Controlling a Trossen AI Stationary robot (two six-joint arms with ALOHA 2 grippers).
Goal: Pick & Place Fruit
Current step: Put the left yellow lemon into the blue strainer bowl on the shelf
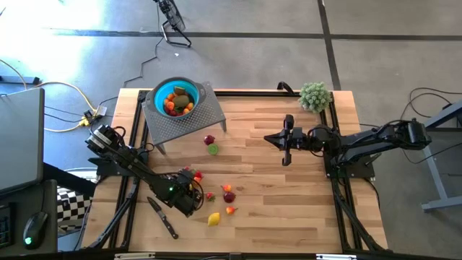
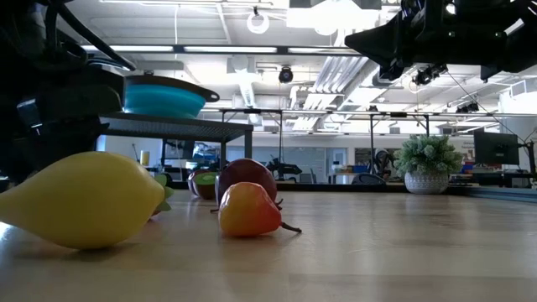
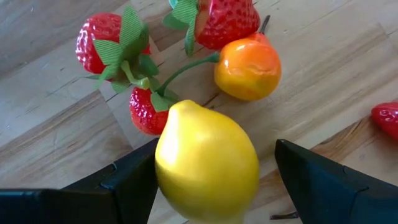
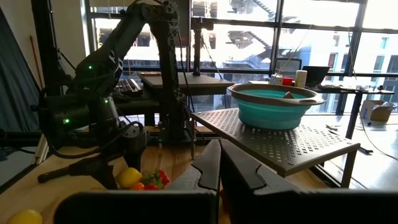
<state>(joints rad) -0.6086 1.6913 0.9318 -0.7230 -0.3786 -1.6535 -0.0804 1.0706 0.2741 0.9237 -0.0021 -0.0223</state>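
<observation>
Small toy fruits lie on the wooden table. In the left wrist view a yellow lemon (image 3: 207, 163) sits between the fingers of my open left gripper (image 3: 216, 146), next to strawberries (image 3: 102, 43) and an orange fruit (image 3: 247, 67). From above, that gripper (image 1: 189, 195) points steeply down near the table's front left and hides the lemon. A second lemon (image 1: 214, 218), a maroon fruit (image 1: 229, 196) and more lie to its right. The teal bowl (image 1: 175, 97) holds several fruits. My right gripper (image 1: 273, 138) hovers shut and level over the table's middle. My left gripper comes from above with one finger on each side of the lemon. One finger (image 3: 134, 180) stands right at the lemon's side (image 3: 163, 168); whether it touches, I cannot tell. A gap shows between the lemon and the other finger (image 3: 311, 177).
The bowl stands on a grey perforated stand (image 1: 189, 119) at the far left. A black-handled knife (image 1: 163, 217) lies near the front left edge. A fuzzy green plant ball (image 1: 314, 96) sits at the far right. Bare wood lies between the fruits and the right arm.
</observation>
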